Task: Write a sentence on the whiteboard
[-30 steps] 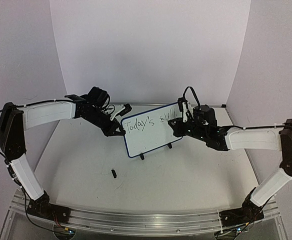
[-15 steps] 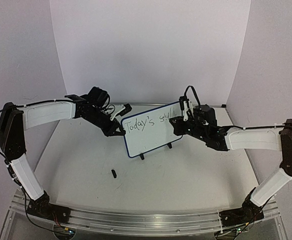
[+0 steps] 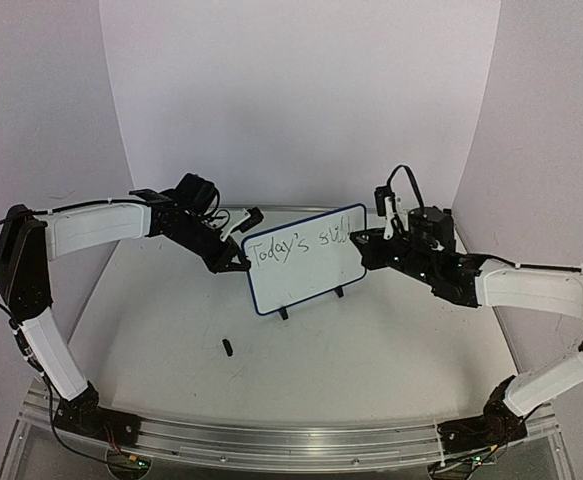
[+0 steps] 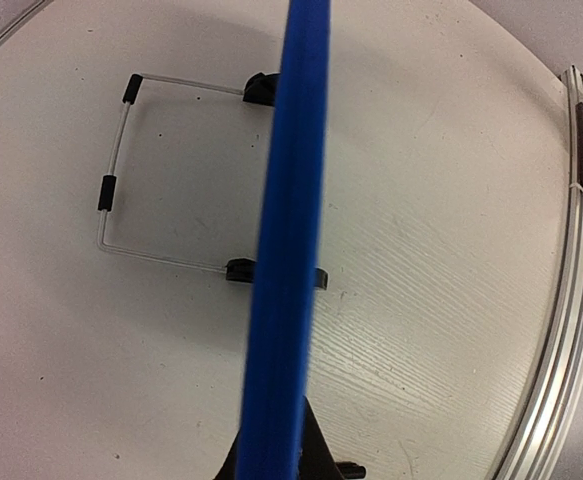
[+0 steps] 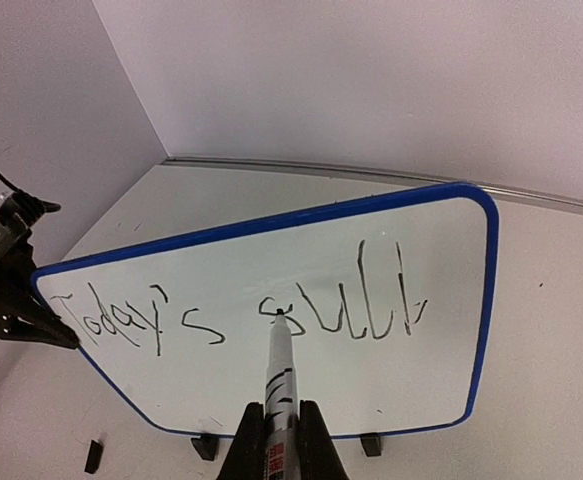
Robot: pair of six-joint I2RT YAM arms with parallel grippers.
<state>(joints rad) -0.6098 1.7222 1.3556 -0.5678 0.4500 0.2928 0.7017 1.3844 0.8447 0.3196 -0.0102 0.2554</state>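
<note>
Mid-frame, with open surface [image 3: 371, 350] below, the whiteboard [image 3: 311, 285] is clamped at its left edge by the left fingers [image 3: 229, 262]; a marker [image 5: 279, 385] is pinched by the right fingers [image 5: 311, 445]. Thin black writing [image 3: 301, 245], "Today's sull", is seen on it.

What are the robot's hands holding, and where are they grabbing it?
The right gripper pinches a marker around its barrel, leaving the tip free. The left gripper clamps the whiteboard by its left blue rim.
</note>
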